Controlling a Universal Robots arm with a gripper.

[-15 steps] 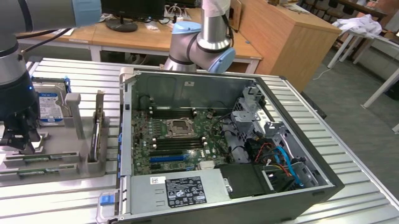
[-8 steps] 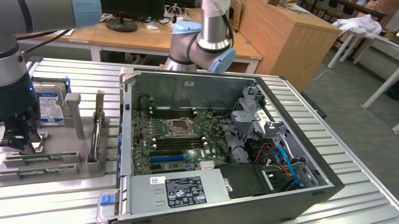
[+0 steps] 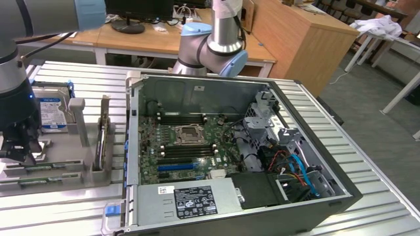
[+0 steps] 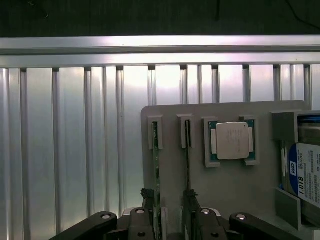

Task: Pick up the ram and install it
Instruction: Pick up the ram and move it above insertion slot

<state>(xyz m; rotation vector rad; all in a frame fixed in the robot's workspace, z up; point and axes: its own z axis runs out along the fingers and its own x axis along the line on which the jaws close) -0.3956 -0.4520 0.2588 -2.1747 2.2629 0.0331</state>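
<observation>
So, tool (image 4: 170,202): from my remote station I saw its jaws standing about half open, clamped on nothing, low over the holder.
fingers (image 4: 148,197): dark, one at each of the two sticks that stood on edge; I could not tell whether either touched.
ram (image 4: 156,165): a thin green stick on edge in its groove in the holder, just inside one finger, not lifted.
second stick (image 4: 187,160): darker, parallel and near the ram, in the neighbouring groove, in line with the other finger.
holder (image 4: 235,192): a grey plate that lay on the tabletop, to the exterior view's left of the case.
processor (image 4: 232,141): square and silver-topped, seated in a recess of the holder just beside the second stick.
drive (image 4: 306,176): blue-labelled, in the holder on the far side of the processor from the sticks.
tabletop (image 4: 75,150): ribbed bright metal that carried holder and case.
case (image 3: 341,194): lay open on its side at the middle of the exterior view.
board (image 3: 217,142): green, flat inside the case.
socket (image 3: 190,133): sat near the board's middle.
slots (image 3: 184,118): long dark rows on either side of the socket, well apart from the tool.
arm (image 3: 220,46): a grey and blue joint rose behind the case.
</observation>
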